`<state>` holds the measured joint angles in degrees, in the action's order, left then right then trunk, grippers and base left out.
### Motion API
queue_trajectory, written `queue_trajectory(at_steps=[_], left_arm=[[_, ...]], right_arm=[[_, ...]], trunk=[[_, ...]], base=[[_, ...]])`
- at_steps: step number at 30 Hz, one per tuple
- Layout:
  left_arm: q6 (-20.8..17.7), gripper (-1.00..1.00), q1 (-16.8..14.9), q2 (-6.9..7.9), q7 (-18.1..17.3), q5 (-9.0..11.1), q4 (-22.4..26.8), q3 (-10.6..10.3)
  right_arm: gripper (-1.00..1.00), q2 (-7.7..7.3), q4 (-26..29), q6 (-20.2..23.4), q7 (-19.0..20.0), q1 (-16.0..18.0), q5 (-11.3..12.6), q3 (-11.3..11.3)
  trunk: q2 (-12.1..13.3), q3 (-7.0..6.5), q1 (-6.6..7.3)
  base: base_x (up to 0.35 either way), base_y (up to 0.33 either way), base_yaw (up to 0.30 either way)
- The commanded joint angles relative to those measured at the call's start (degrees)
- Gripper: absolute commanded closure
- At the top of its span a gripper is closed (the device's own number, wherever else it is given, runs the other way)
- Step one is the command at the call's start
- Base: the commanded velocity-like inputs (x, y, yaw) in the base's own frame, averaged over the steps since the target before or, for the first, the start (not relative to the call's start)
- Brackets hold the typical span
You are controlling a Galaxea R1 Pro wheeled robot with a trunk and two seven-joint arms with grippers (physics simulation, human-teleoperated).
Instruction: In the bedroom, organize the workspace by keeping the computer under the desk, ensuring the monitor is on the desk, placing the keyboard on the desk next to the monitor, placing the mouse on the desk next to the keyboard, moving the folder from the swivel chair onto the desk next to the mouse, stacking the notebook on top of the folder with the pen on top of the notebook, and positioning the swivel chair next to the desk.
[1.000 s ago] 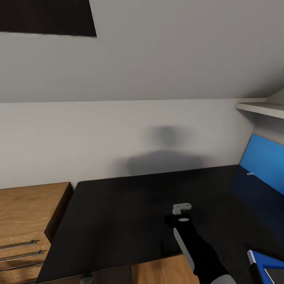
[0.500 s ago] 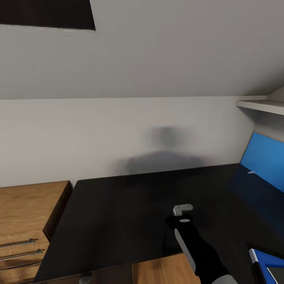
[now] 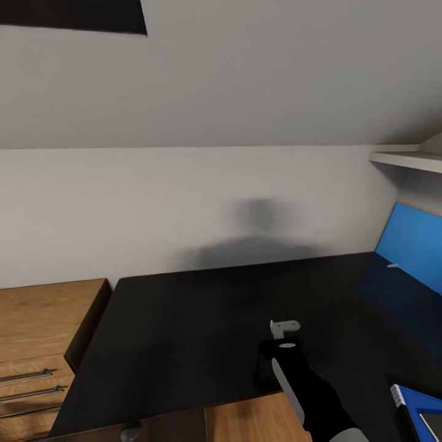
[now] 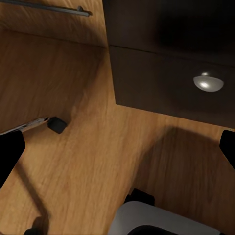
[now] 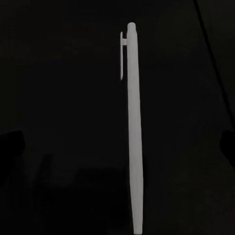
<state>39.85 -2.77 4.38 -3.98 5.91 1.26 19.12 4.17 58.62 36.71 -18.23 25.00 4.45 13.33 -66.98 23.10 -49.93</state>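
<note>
Pen, thin white plastic stick, lies on the black desk top directly beneath the right gripper. Its long axis crosses the gap between the spread fingers. Right arm nearer.

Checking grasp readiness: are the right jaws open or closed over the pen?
Open. In the right wrist view the pen lies flat on the black desk, with the dark jaw tips far apart at opposite edges, clear of it.
</note>
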Motion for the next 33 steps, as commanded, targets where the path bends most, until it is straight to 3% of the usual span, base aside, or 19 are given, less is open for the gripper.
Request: queue_trajectory(at_steps=[1,10,33], left_arm=[[0.1,-1.0,0.0,0.01,-0.4,0.6,-0.1,-0.1],[0.2,-1.0,0.0,0.01,-0.4,0.6,-0.1,-0.1],[0.2,-1.0,0.0,0.04,-0.4,0.7,-0.1,-0.1]], right_arm=[[-1.0,-0.02,0.0,0.2,-0.5,0.0,0.5,0.1],[-1.0,-0.03,0.0,0.2,-0.5,0.0,0.5,0.2],[-1.0,-0.04,0.0,0.2,-0.5,0.0,0.5,0.2]], trunk=[[-0.5,0.25,-0.23],[-0.9,0.43,-0.45],[-9.3,4.2,-5.06]], base=[[0.0,0.0,0.0],[0.0,0.0,0.0],[0.0,0.0,0.0]])
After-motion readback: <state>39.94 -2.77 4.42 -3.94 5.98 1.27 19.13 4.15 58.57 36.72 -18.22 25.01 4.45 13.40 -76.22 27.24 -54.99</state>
